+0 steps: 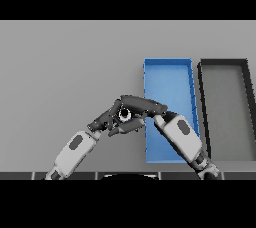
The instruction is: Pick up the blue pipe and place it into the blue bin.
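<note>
Your right hand reaches left from its white and grey forearm, which crosses over the lower part of the open blue rectangular bin. Fingers stretched out flat toward the left, lying just left of the bin's left wall, over the grey table. Your left hand comes up from the lower left on its own white and grey forearm and meets the right hand fingertip to fingertip. Its fingers curl in under the right hand's. Between the two hands you see a small round pale thing with a dark centre, touching both; can't tell if that is the end of the blue pipe. No blue shows on it. Which hand actually holds it, can't tell. Bin interior looks bare blue where visible. Just right of the blue bin, close beside it, sits a dark-walled rectangular bin with a grey floor.
</note>
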Tool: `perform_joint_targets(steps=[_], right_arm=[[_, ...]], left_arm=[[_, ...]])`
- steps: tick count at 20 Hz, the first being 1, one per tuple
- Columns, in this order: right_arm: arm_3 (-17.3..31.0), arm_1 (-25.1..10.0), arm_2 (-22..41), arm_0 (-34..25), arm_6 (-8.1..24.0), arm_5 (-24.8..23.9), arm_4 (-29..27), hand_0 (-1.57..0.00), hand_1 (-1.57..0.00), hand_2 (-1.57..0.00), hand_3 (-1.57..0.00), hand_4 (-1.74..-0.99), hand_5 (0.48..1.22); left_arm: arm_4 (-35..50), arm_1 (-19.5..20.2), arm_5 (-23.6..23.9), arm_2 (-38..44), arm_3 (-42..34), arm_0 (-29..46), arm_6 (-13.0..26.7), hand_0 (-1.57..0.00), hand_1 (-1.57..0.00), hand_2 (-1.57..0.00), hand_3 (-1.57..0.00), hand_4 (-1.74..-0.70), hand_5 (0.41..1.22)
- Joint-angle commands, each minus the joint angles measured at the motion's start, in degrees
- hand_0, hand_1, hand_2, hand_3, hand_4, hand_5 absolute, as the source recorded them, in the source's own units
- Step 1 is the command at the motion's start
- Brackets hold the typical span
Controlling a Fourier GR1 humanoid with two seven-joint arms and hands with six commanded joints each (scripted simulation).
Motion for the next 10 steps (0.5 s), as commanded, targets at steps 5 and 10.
perform_joint_targets(steps=[5,10], right_arm=[[-0.36,1.56,-1.17,1.92,0.06,2.45,-1.00,-1.53,-1.53,-1.53,-1.52,-1.474,1.166],[-1.86,3.02,-1.46,3.33,0.45,3.87,0.88,-1.56,-1.56,-1.56,-1.55,-1.481,1.203]], left_arm=[[-1.65,1.48,-0.18,-1.37,0.36,-0.50,-0.19,-1.43,-1.22,-1.35,-0.53,-1.64,1.219],[-3.37,2.60,-4.96,-1.41,0.69,-1.10,0.52,-0.63,-0.51,-0.52,-0.21,-1.18,1.213]])
